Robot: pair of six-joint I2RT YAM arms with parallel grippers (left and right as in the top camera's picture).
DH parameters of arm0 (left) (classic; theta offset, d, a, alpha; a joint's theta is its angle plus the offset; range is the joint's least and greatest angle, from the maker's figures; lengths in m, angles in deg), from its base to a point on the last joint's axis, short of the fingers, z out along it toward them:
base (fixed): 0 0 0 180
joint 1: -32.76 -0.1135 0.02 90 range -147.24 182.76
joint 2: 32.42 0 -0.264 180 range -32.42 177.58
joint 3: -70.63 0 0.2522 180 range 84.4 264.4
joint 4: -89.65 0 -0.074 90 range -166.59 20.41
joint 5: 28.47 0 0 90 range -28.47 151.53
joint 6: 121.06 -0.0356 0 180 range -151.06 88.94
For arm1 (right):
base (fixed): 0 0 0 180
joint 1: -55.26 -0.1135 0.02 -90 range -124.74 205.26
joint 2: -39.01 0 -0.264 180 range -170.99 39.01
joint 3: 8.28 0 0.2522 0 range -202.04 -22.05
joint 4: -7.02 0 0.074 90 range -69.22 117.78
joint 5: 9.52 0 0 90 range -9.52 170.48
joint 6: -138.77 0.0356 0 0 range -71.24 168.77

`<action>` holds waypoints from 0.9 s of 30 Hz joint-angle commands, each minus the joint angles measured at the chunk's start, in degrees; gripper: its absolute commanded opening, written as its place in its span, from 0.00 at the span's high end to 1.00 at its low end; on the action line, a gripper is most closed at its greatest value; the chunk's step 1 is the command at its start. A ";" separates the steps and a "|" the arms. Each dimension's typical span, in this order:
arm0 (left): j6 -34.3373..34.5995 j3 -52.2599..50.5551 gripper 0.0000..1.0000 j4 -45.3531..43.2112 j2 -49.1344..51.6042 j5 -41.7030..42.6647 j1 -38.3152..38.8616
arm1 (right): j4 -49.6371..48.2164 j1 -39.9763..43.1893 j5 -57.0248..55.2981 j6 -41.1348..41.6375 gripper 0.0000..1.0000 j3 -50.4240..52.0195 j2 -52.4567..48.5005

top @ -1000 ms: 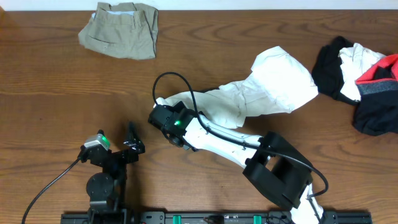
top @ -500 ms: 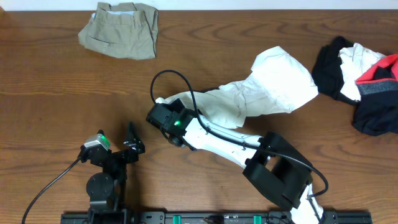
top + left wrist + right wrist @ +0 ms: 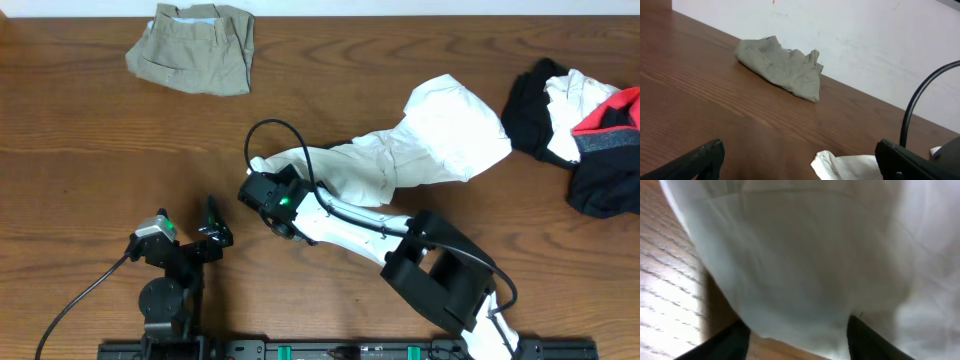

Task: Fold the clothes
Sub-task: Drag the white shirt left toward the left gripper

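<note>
A large white garment lies crumpled in a long diagonal across the middle of the table. My right gripper is at its lower-left end. In the right wrist view the white fabric fills the frame and hangs between the two dark fingers, which stand apart on either side of its edge; the gripper is open. My left gripper rests open near the front left, clear of the cloth. In the left wrist view the gripper is wide apart, with the white cloth's tip just ahead.
Folded khaki shorts lie at the back left. A pile of black, white and red clothes sits at the right edge. A black cable loops over the right wrist. Bare wood lies between the two arms.
The right gripper's jaws have narrowed a little around the white fabric, and its wrist has shifted slightly. The left arm has not moved.
</note>
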 commanded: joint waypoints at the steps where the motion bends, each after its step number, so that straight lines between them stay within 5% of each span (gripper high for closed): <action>1: -1.01 -1.60 0.02 1.31 -0.35 -1.51 0.02 | -0.07 -0.42 -4.94 0.87 0.51 0.33 -0.48; 13: -1.01 -1.60 0.02 1.31 -0.35 -1.51 0.02 | -1.86 -0.42 -5.84 0.87 0.99 -1.03 -0.46; 27: -1.01 -1.60 0.02 1.31 -0.35 -1.51 0.02 | 6.23 0.15 -19.56 3.02 0.98 -14.62 1.70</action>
